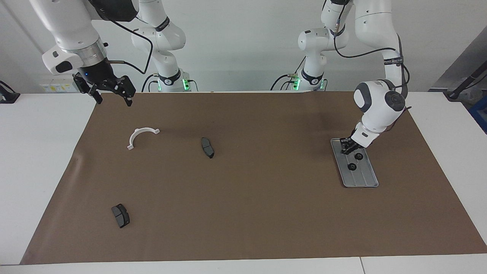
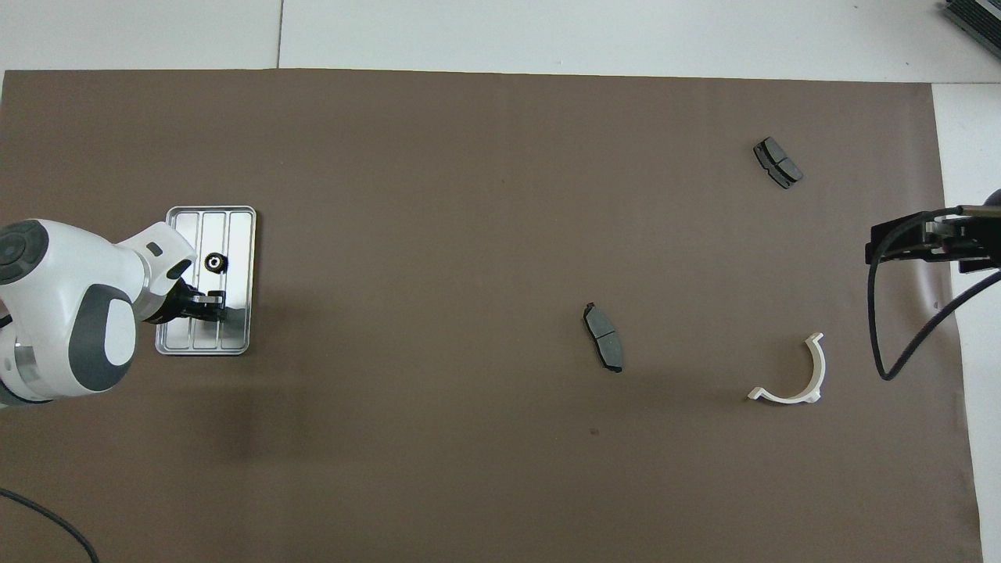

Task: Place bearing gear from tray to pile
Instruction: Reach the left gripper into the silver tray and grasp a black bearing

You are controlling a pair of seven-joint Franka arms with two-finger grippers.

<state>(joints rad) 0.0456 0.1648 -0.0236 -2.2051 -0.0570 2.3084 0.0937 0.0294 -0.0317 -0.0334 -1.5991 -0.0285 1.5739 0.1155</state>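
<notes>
The silver ridged tray lies toward the left arm's end of the table. Two small black bearing gears rest on it; the overhead view shows one gear. My left gripper is down at the tray's end nearer the robots, closing on a third small dark gear that its fingers mostly hide. The pile is a white half-ring bracket and two dark brake pads. My right gripper waits open in the air over the mat's corner.
A brown mat covers most of the white table. The pile's parts are spread widely over the right arm's half of the mat. A black cable hangs from the right wrist.
</notes>
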